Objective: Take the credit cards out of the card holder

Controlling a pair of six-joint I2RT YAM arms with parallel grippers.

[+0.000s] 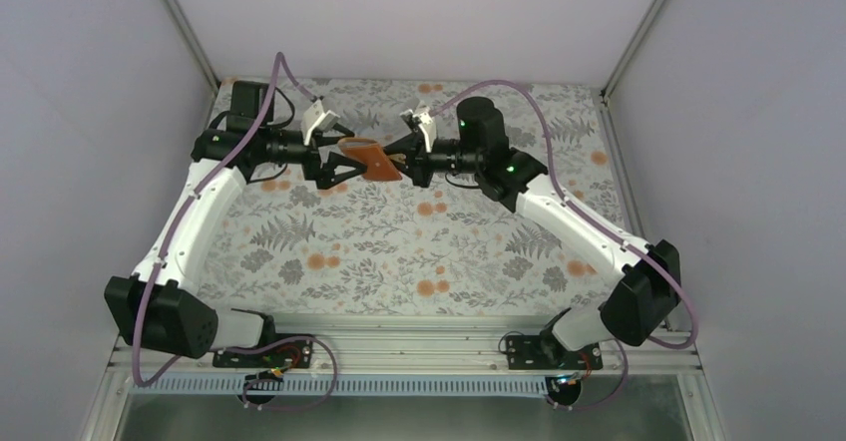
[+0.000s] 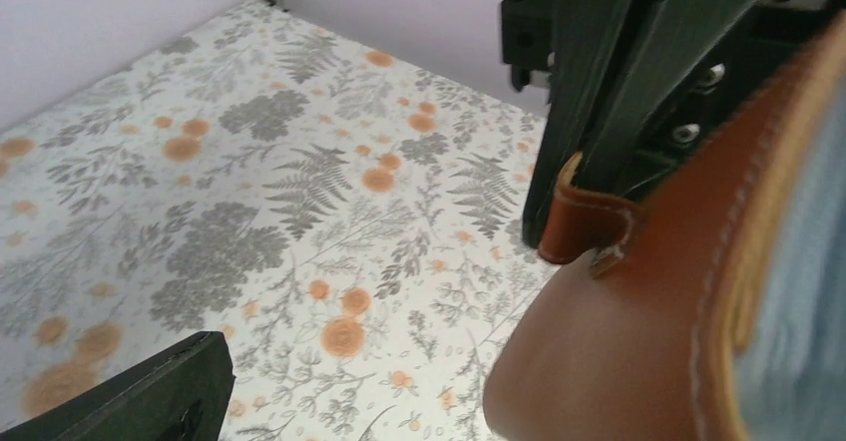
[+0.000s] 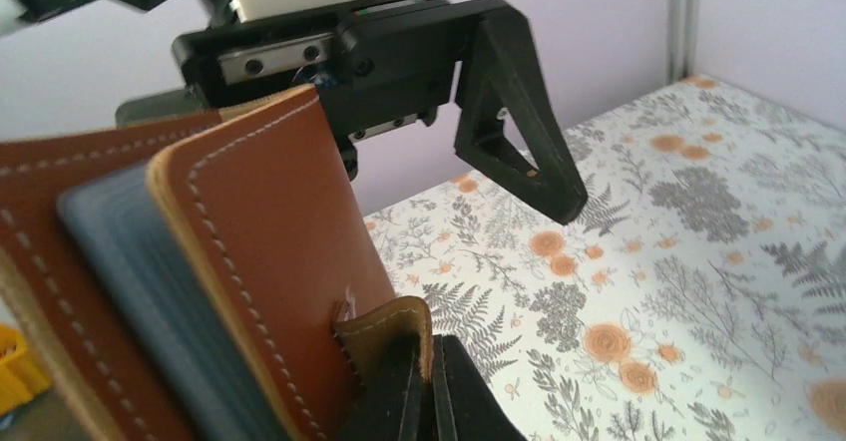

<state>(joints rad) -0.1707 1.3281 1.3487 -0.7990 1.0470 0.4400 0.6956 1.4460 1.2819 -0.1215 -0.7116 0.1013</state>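
The card holder [image 1: 371, 160] is a rust-brown bifold held in the air above the back middle of the table. My right gripper [image 1: 404, 162] is shut on its little brown closing tab [image 3: 389, 331], pinched between my fingertips [image 3: 429, 381]. The holder hangs partly open, showing a blue-grey inside [image 3: 130, 261]. My left gripper [image 1: 344, 167] is open, its jaws spread wide around the holder's left end; one finger [image 2: 150, 391] stands well clear, and the other is hidden behind the leather [image 2: 638, 341]. No credit cards are visible in any view.
The floral tablecloth [image 1: 399, 251] covers the table below. Plain lilac walls close in the back and both sides. The right gripper's black body [image 2: 619, 82] sits right behind the holder in the left wrist view.
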